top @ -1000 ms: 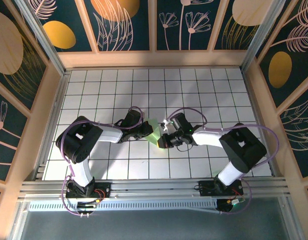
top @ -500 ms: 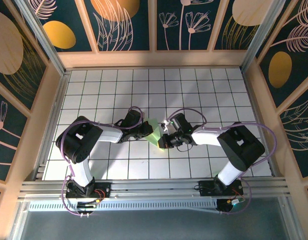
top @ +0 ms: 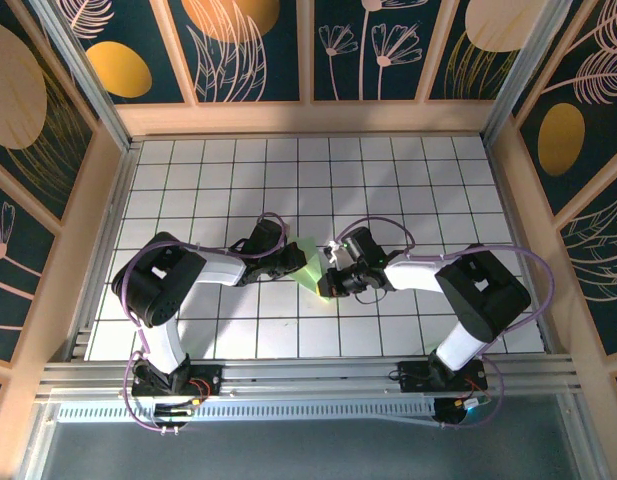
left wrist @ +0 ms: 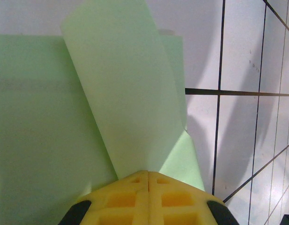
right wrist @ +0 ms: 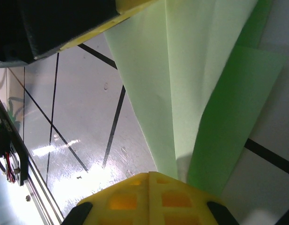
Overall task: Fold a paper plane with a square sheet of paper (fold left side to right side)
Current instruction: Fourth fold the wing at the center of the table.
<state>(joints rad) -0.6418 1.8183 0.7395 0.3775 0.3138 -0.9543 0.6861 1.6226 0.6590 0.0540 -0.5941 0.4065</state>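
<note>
The pale green sheet of paper [top: 310, 264] lies partly folded on the white grid tiles between the two arms. My left gripper [top: 291, 262] is at its left edge and my right gripper [top: 331, 277] at its right edge. In the left wrist view the yellow jaws [left wrist: 149, 172] are shut, and a lifted flap of the paper [left wrist: 125, 103] rises straight from their tip over a flat layer. In the right wrist view the gripper [right wrist: 150, 174] is also shut, with creased layers of the paper [right wrist: 181, 84] running out from its tip.
Wooden walls [top: 508, 190] with dark flower panels ring the tiled floor [top: 408, 180]. An aluminium rail [top: 308, 375] runs along the near edge by the arm bases. The left arm's black housing [right wrist: 41, 28] sits close above the paper in the right wrist view.
The right arm's elbow has drawn slightly left, with its gripper edging slightly right. The left arm and the paper look about the same.
</note>
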